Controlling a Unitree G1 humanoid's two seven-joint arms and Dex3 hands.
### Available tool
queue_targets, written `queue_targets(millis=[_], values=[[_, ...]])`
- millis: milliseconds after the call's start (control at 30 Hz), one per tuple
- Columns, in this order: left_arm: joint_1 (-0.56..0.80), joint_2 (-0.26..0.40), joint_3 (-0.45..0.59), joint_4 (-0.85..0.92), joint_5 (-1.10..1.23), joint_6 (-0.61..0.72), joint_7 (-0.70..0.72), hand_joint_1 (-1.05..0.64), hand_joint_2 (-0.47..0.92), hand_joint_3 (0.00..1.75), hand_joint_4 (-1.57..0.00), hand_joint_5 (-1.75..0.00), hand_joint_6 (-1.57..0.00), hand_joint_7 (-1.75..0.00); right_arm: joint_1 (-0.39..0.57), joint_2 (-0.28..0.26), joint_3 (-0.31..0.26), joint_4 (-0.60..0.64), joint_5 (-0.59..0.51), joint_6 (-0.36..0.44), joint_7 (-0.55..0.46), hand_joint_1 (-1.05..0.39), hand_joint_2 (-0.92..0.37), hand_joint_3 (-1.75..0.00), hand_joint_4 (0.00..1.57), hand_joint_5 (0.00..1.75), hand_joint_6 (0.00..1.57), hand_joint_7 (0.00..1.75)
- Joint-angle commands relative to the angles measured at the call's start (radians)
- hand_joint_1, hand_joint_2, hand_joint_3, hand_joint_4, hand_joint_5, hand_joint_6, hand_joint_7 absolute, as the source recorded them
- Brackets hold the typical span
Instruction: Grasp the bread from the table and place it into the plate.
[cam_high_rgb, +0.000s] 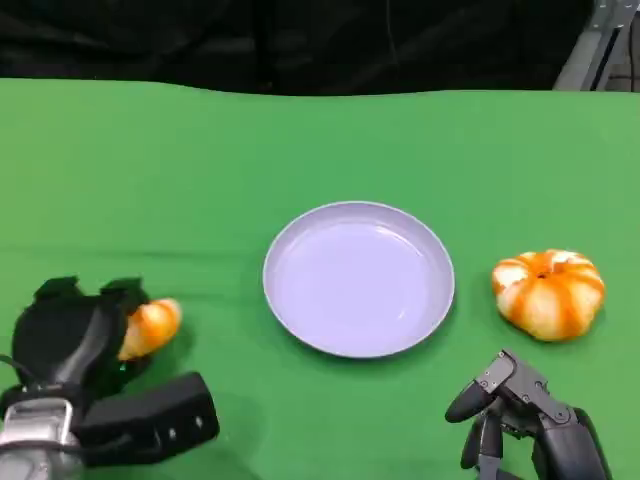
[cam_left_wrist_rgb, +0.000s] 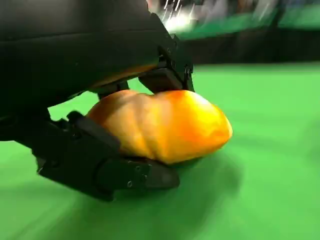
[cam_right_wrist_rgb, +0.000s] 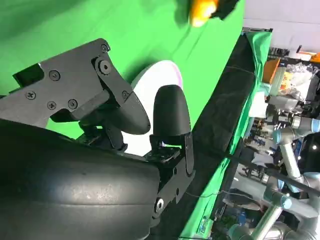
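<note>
A golden-orange bread (cam_high_rgb: 152, 325) sits at the table's left, and my left hand (cam_high_rgb: 75, 340) grips it. The left wrist view has black fingers (cam_left_wrist_rgb: 165, 75) over the bread (cam_left_wrist_rgb: 165, 125) and another finger under it, close above the green cloth. The pale lilac plate (cam_high_rgb: 360, 280) lies in the middle of the table with nothing in it. My right hand (cam_high_rgb: 525, 415) hangs near the front right edge, fingers closed and holding nothing. From the right wrist view, that hand (cam_right_wrist_rgb: 100, 125) is in front of the plate (cam_right_wrist_rgb: 160, 80), with the bread (cam_right_wrist_rgb: 202, 10) far beyond.
A round orange-and-white striped loaf (cam_high_rgb: 548, 292) rests to the right of the plate, just beyond my right hand. Green cloth (cam_high_rgb: 200, 170) covers the table up to a dark far edge. Lab equipment stands past the table in the right wrist view.
</note>
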Motion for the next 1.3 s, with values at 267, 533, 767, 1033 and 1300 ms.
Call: queue_targets(millis=[267, 533, 767, 1033, 1300], values=[[-0.002, -0.004, -0.001, -0.229, -0.013, -0.088, 0.144, -0.04, 0.06, 1.53, -1.09, -1.75, -0.9, -1.73, 0.005, -0.006, -0.003, -0.02, 0.02, 0.014, 0.008, -0.23, -0.64, -1.49, 0.78, 1.75, 0.46, 1.75], [-0.092, -0.084, -0.059, -0.226, -0.009, -0.128, 0.109, -0.07, 0.03, 1.57, -1.11, -1.75, -0.92, -1.71, 0.006, -0.006, 0.0, -0.024, -0.005, 0.018, -0.001, -0.22, -0.64, -1.49, 0.79, 1.75, 0.46, 1.75], [-0.222, -0.178, -0.135, -0.057, -0.003, -0.134, 0.117, -0.06, 0.01, 1.53, -1.09, -1.75, -0.88, -1.75, 0.005, -0.011, 0.0, -0.021, -0.006, 0.006, -0.003, -0.21, -0.64, -1.48, 0.8, 1.75, 0.46, 1.75], [-0.343, -0.265, -0.178, 0.133, -0.036, -0.118, 0.042, -0.12, 0.18, 1.21, -1.0, -1.75, -0.92, -1.41, 0.003, -0.009, 0.001, -0.02, -0.029, 0.014, -0.017, -0.21, -0.64, -1.46, 0.82, 1.75, 0.47, 1.75], [-0.378, -0.241, -0.195, 0.048, -0.149, -0.03, -0.52, -0.71, 0.88, 0.32, -0.06, -0.51, -0.06, -0.36, 0.007, -0.007, 0.004, -0.019, -0.024, 0.013, -0.013, -0.21, -0.64, -1.47, 0.83, 1.75, 0.49, 1.75]])
